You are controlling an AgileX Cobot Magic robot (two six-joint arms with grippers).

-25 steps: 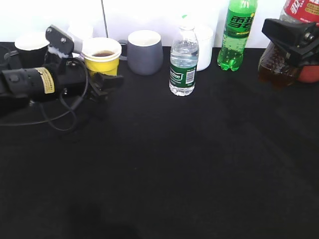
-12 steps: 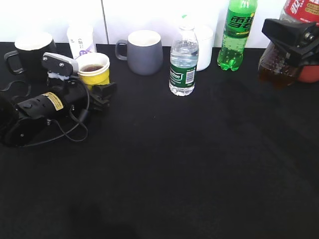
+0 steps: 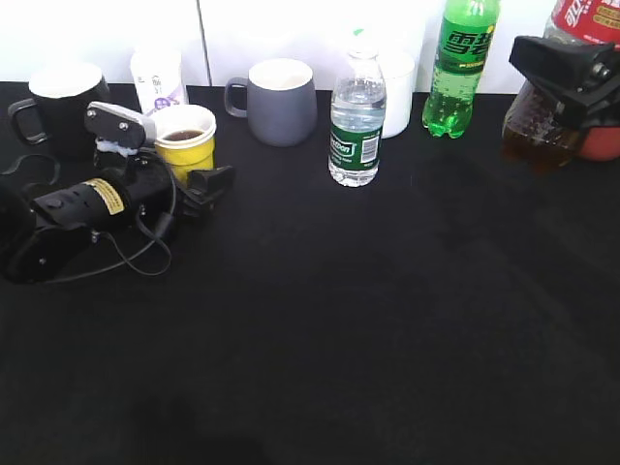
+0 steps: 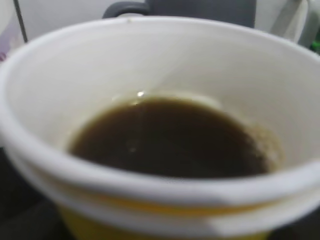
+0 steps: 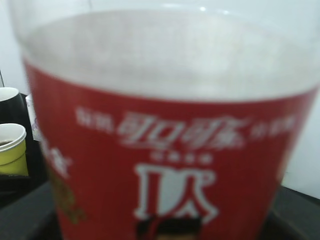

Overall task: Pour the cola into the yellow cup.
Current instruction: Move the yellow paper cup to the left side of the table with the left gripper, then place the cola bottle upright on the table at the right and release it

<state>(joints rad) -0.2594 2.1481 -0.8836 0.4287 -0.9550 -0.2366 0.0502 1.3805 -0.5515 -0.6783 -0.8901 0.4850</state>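
Observation:
The yellow cup [image 3: 185,145] stands low at the left of the black table, with dark cola in its white inside. It fills the left wrist view [image 4: 150,60]. My left gripper [image 3: 199,172] lies low around the cup and is open. The cola bottle [image 3: 531,131] is at the far right back, brown liquid at its bottom, its cap out of view. My right gripper [image 3: 564,70] is shut on it. Its red label fills the right wrist view [image 5: 165,150], where the yellow cup [image 5: 12,150] shows small at the left.
Along the back stand a black mug [image 3: 56,102], a white cup with purple print [image 3: 157,77], a grey mug [image 3: 281,102], a small water bottle [image 3: 357,121], a white container [image 3: 398,87] and a green soda bottle [image 3: 460,68]. My left arm's cable loops on the table [image 3: 116,262].
My left arm has come down and back with the yellow cup, from a little higher to low on the table. The right arm and the cola bottle have not moved.

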